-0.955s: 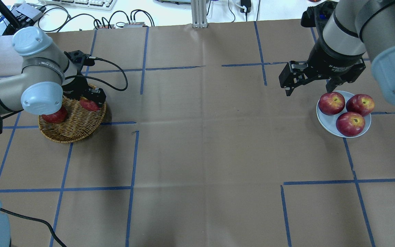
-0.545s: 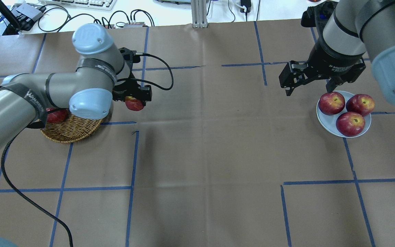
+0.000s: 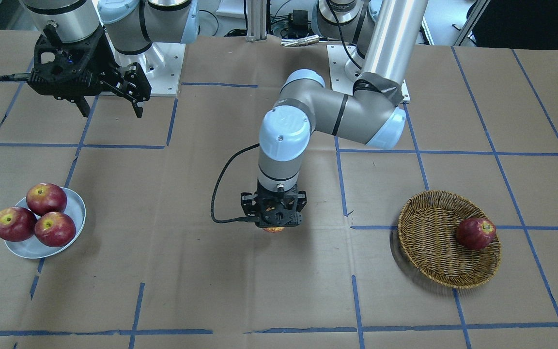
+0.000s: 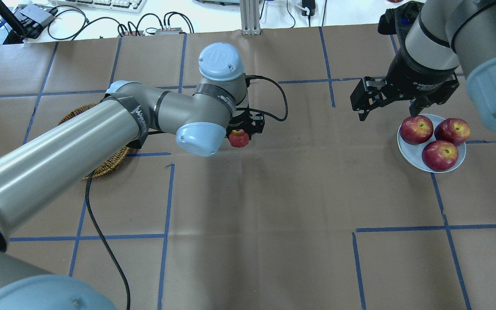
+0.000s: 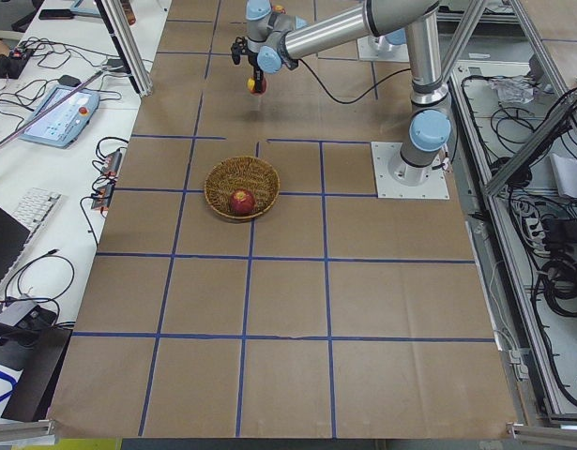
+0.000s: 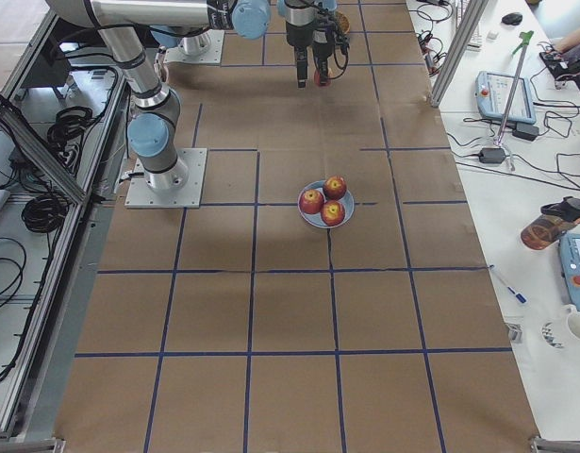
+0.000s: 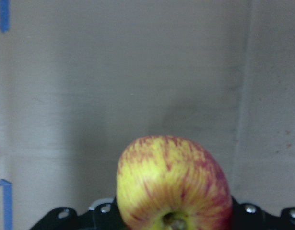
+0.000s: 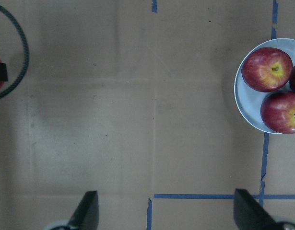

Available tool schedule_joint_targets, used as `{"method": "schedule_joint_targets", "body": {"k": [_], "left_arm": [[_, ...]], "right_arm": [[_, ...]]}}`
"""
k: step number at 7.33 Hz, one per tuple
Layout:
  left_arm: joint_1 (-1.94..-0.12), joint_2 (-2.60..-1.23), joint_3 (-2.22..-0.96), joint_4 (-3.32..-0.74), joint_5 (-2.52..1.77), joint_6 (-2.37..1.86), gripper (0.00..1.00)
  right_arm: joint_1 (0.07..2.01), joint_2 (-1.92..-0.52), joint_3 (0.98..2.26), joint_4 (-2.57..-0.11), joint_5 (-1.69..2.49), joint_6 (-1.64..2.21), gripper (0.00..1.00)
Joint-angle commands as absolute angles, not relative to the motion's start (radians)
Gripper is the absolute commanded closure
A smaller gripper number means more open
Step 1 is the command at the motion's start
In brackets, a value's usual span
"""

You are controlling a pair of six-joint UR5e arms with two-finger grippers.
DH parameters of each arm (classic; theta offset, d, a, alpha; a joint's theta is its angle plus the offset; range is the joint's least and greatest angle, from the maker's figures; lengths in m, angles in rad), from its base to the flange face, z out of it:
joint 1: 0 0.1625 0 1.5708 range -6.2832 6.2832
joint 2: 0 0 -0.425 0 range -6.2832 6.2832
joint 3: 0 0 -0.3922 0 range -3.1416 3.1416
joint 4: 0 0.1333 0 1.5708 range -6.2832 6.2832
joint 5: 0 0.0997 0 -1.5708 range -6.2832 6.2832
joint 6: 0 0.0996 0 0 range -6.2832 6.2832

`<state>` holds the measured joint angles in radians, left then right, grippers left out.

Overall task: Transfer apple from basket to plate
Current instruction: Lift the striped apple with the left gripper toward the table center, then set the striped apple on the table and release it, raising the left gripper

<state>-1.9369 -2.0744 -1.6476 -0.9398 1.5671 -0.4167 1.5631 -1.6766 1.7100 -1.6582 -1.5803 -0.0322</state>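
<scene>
The left claw [image 4: 240,137] is clamped on the apple [image 7: 173,182], gripping it from above with its fingers pointing down at the bench [image 4: 274,215]. The left wrist view shows the apple close up: yellow skin streaked with pinkish red, with the stem dimple at the bottom edge of the view. The apple hangs clear of the bench's brown paper surface, roughly midway between the basket [image 3: 429,242] and the plate [image 3: 78,208], and well apart from both. A black cable [image 4: 274,103] loops out from the left wrist.

The basket is round, shallow and woven. It sits on the robot's left side of the bench and holds one dark red apple [image 3: 475,233] against its wall.

The right claw [image 8: 166,213] has its fingers spread wide apart with nothing between them. It hangs above the bench on the robot's right side, pointing down, with the plate at the right edge of its wrist view.

The pale grey-blue plate carries three dark red apples [image 4: 440,155] packed close together, filling most of it.

Blue tape lines divide the bench into squares.
</scene>
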Motion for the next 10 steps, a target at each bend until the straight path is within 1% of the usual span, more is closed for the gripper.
{"method": "schedule_joint_targets", "body": {"k": [1,2,4,6,7,9,10], "left_arm": [[-1.982,-2.134,-1.623,-0.936,1.574,-0.451,0.96],[-1.982,-2.135,-1.623,-0.936,1.566,-0.453,0.94],[-1.982,-2.151,-1.618,-0.927,1.563,-0.465,0.92],[-1.983,-2.16,-1.618,-0.92,1.565,-0.465,0.84],[-1.983,-2.16,-1.62,-0.92,1.571,-0.465,0.71],[-1.982,-2.158,-1.621,-0.92,1.575,-0.469,0.03],[-1.983,-2.146,-1.621,-0.925,1.572,-0.469,0.02]], "right_arm": [[1.563,-1.677,1.71,-1.658,-1.58,-0.032,0.0],[1.563,-1.677,1.71,-1.658,-1.58,-0.034,0.0],[1.563,-1.677,1.71,-1.658,-1.58,-0.032,0.0],[1.563,-1.677,1.71,-1.658,-1.58,-0.032,0.0],[1.563,-1.677,1.71,-1.658,-1.58,-0.032,0.0],[1.563,-1.675,1.71,-1.66,-1.58,-0.034,0.0],[1.563,-1.677,1.71,-1.655,-1.583,-0.032,0.0]]}}
